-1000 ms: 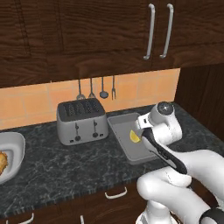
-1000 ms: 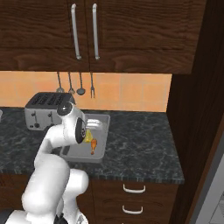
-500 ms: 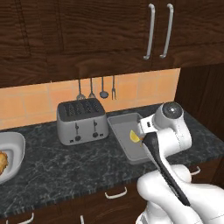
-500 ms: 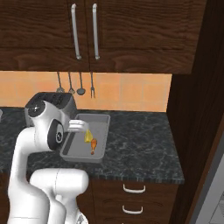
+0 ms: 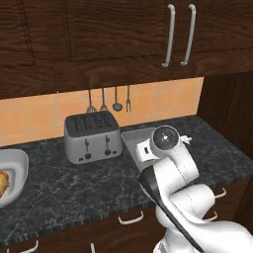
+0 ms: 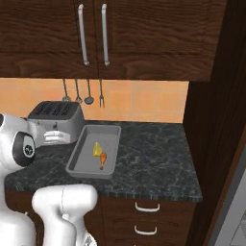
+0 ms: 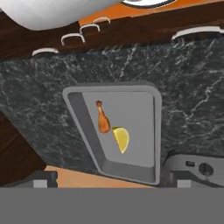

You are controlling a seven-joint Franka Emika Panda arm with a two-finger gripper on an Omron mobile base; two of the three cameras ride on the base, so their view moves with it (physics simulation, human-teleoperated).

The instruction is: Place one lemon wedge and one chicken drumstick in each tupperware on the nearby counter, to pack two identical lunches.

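- The rectangular tupperware (image 6: 94, 154) is standing on the counter (image 6: 149, 163), just beside the silver toaster (image 6: 57, 120), and is holding one yellow lemon wedge (image 6: 97, 149) and one chicken drumstick (image 6: 103, 160), the two touching near the tray's middle.
- The hand view is looking down on the same tray (image 7: 116, 131), with the drumstick (image 7: 103, 119) and the wedge (image 7: 121, 139) lying side by side on its floor.
- The pincer (image 7: 111, 178) is hanging above the tray, fully spread and holding nothing.
- Judgement: this container appears fully packed, so the step in hand is the hand-over to the second lunch.
- The bowl-like tupperware (image 5: 14, 168) is sitting at the far left of the counter (image 5: 74, 183), well apart from the tray, with a golden-brown piece, probably a drumstick (image 5: 3, 182), at its visible edge.
- Whether a lemon wedge is lying in that bowl cannot be told.
- Next move, as a judgement: the arm needs swinging left, clearing the toaster, to check and complete the bowl.
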